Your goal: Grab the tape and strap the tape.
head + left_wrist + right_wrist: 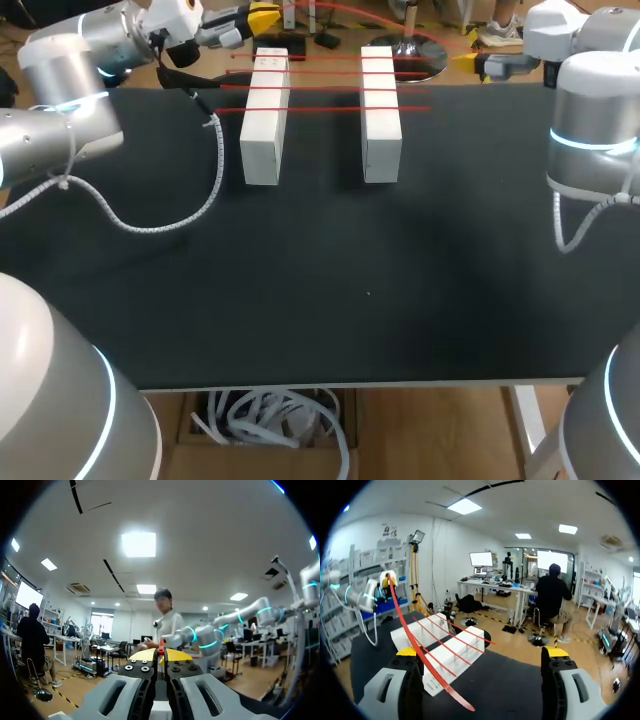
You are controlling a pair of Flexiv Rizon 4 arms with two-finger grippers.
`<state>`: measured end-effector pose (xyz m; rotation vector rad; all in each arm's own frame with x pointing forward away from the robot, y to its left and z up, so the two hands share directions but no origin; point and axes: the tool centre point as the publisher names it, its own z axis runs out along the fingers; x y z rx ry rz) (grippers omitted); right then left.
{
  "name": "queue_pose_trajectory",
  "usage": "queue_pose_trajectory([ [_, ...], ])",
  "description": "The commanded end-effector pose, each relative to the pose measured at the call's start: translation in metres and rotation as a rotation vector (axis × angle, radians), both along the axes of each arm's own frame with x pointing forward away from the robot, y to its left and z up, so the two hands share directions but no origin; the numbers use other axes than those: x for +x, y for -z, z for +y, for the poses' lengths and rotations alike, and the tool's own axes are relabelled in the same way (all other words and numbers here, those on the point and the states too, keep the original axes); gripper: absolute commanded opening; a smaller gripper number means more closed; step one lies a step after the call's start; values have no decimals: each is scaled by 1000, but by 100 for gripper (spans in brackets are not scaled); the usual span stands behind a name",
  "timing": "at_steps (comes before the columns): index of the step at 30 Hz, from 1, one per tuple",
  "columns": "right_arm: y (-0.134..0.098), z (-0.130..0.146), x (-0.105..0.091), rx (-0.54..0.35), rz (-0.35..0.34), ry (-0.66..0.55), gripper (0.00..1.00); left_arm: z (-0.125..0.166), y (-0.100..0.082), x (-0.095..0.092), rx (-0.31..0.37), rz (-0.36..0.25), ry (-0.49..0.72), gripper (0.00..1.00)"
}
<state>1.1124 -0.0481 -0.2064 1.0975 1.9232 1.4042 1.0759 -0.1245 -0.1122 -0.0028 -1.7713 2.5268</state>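
Close the right gripper [481, 653] only with the red tape [427, 664] squarely between both fingers; judged the step in hand: taking the loose end for drawing the length taut. Hold the left gripper [160, 655] firm meanwhile; pull level and slowly to avoid slack or a twist; aim to lay the band across the left white block [264, 140] and the right white block [381, 140], parallel to the red strips [330, 87] already there, on the bare stretch toward the frame's middle.

Right gripper: released, fingers spread wide, grasping nothing; tape passing close by the inner side of one finger, impossible to tell whether touching; free end loose, low between the fingers. Left gripper: clenched, yellow tips nearly together on a sliver of red, so grasping the tape's other end.

Outward, in the head view: left gripper at the upper left of the frame, right gripper at the upper right, tape arching between them along the top edge, above the far ends of the blocks and apart from them; blocks side by side in the upper middle, on the black table [350, 300]; several strips bridging the gap between them, all at the far half.
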Motion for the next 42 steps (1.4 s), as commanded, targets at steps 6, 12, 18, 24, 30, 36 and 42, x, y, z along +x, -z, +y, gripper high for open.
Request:
queue_pose_trajectory([
  [6,-13,20,-37,172,331,75,100,0,1,1,-1,-1,3,0],
  [12,-25,15,-48,254,356,164,100,0,1,1,-1,-1,3,0],
  [18,-28,4,-55,286,346,248,100,0,1,1,-1,-1,3,0],
  [24,-22,19,-63,618,402,185,100,0,1,1,-1,-1,3,0],
  [30,-28,27,-69,533,177,41,100,0,1,1,-1,-1,3,0],
  [36,-28,27,-69,533,177,41,100,0,1,1,-1,-1,3,0],
  [42,-28,27,-69,533,177,41,100,0,1,1,-1,-1,3,0],
])
